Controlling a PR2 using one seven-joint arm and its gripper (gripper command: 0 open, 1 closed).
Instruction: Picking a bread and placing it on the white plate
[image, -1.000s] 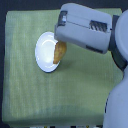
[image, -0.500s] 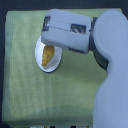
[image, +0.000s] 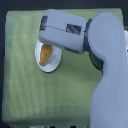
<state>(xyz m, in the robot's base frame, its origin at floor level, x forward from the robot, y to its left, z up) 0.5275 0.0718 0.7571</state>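
Observation:
The white plate (image: 52, 66) lies on the green cloth, left of centre in the exterior view. Its upper part is covered by my arm. The bread (image: 46, 54), golden-brown and elongated, is held just above the plate, with its upper end running under my gripper (image: 48, 44). The gripper's grey housing hangs directly over the top of the plate and bread. The fingers are hidden beneath the housing, but they still hold the bread.
A green cloth (image: 20, 80) covers the table and ends at dark borders on the left and top. My large grey arm (image: 107, 65) fills the exterior view's right side, from the plate down to the bottom edge.
The gripper has moved toward the exterior view's left and a little lower over the plate. The bread has moved left with it and now hangs over the plate.

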